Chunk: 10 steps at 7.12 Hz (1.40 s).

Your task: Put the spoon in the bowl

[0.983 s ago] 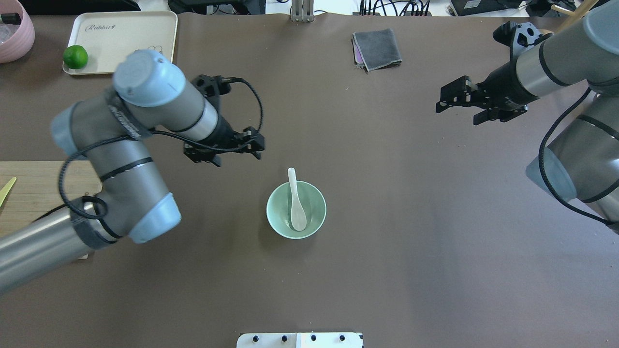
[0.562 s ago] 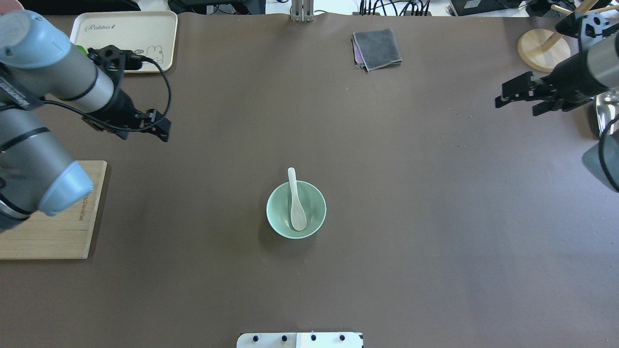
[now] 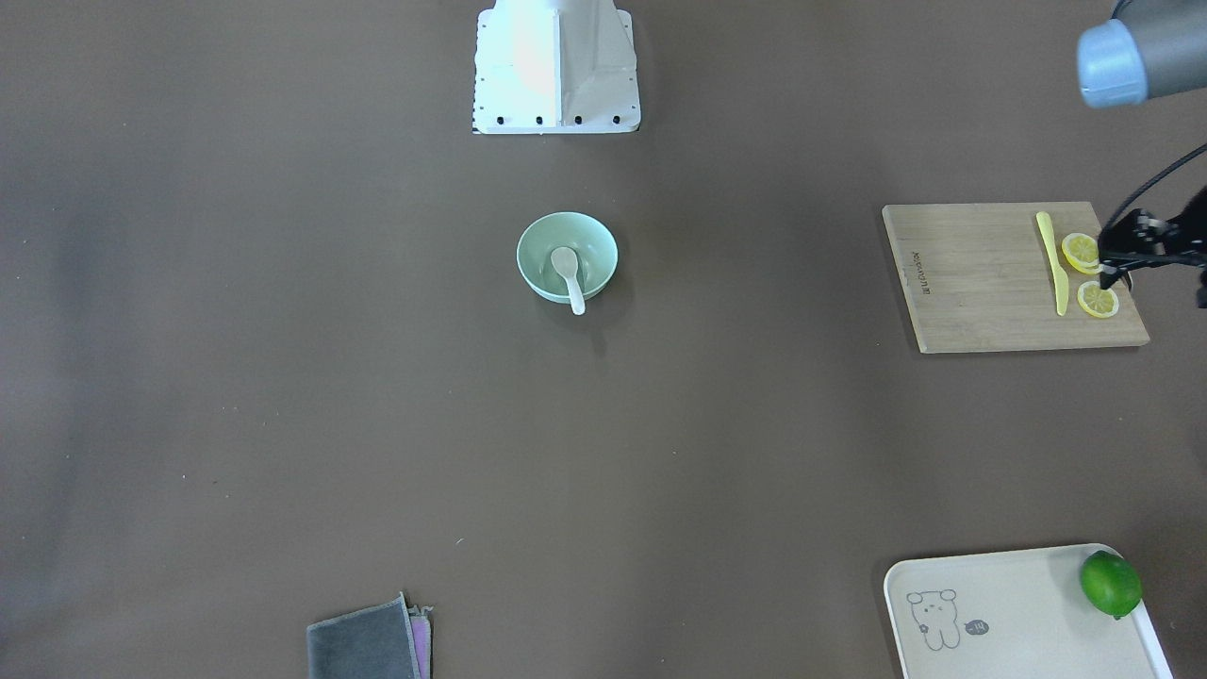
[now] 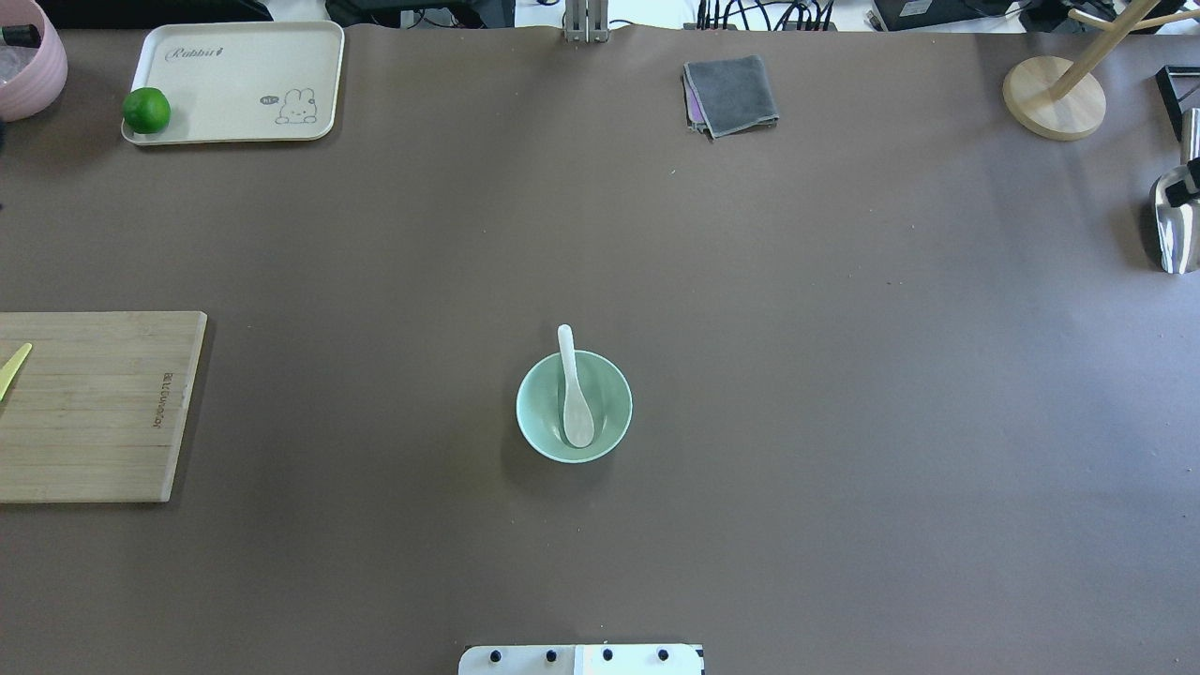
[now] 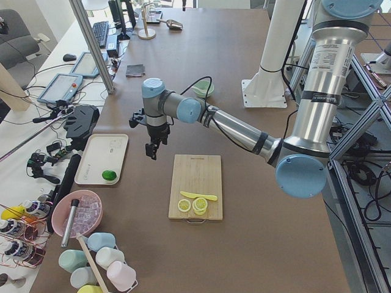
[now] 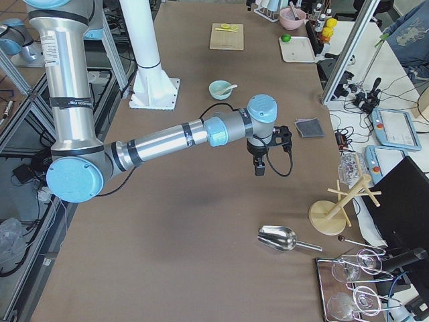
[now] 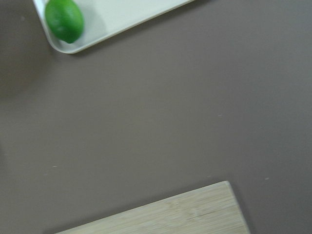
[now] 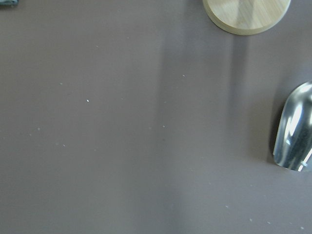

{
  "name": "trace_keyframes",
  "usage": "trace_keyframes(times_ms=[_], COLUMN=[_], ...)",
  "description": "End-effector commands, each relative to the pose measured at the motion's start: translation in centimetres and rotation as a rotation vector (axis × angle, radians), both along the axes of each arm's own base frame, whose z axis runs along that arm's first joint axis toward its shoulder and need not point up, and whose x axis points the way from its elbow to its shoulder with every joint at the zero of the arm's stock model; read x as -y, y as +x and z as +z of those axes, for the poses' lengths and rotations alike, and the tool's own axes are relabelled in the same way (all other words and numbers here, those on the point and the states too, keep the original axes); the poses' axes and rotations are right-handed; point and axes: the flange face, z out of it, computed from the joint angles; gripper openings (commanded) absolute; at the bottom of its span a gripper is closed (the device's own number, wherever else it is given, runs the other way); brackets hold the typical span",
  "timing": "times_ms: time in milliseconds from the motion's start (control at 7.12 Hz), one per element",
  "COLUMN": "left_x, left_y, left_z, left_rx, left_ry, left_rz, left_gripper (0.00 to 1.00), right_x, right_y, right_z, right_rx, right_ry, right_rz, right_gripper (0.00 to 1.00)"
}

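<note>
The white spoon lies in the pale mint-green bowl at the table's middle. Its scoop rests on the bowl's bottom and its handle leans over the far rim. Both show in the front-facing view, spoon and bowl. My left gripper hangs far off, over the cutting board's outer edge, and also shows in the exterior left view; it is open. My right gripper shows only in the exterior right view, far from the bowl; it is open.
A wooden cutting board with a yellow knife and lemon slices lies at the left. A cream tray holds a lime. A grey cloth, a wooden stand base and a metal scoop lie farther back and right.
Both arms have pulled back outward and left the overhead view, the left one to the left, the right one to the right. The spoon and bowl have not moved.
</note>
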Motion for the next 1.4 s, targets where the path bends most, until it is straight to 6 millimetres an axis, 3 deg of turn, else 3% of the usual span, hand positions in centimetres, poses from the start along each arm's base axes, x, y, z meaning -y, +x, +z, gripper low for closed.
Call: trace_keyframes(times_ms=[0, 140, 421, 702, 983, 1264], left_x=[-4.3, -4.5, -5.0, -5.4, -5.4, -5.4], left_y=[-6.4, -7.0, -11.1, -11.4, -11.4, -11.4], left_z=[6.1, 6.7, 8.4, 9.0, 11.7, 11.6], left_rx=[-0.105, -0.102, -0.106, -0.106, -0.105, -0.107], left_ry=[-0.028, -0.02, -0.048, -0.066, -0.117, -0.123], left_rz=[0.023, 0.012, -0.072, -0.087, -0.085, -0.088], left_gripper=[0.98, 0.98, 0.98, 0.98, 0.98, 0.98], right_x=[-1.4, -1.8, -1.9, -2.1, -2.5, -2.8], right_y=[3.5, 3.8, 3.8, 3.8, 3.9, 4.0], right_z=[4.0, 4.5, 5.0, 5.2, 5.7, 6.0], right_rx=[-0.032, -0.036, -0.039, -0.041, -0.056, -0.058], right_ry=[-0.005, -0.014, -0.023, -0.028, -0.026, -0.036], right_rz=[-0.066, -0.062, -0.062, -0.059, -0.061, -0.057], right_gripper=[1.0, 1.0, 1.0, 1.0, 1.0, 1.0])
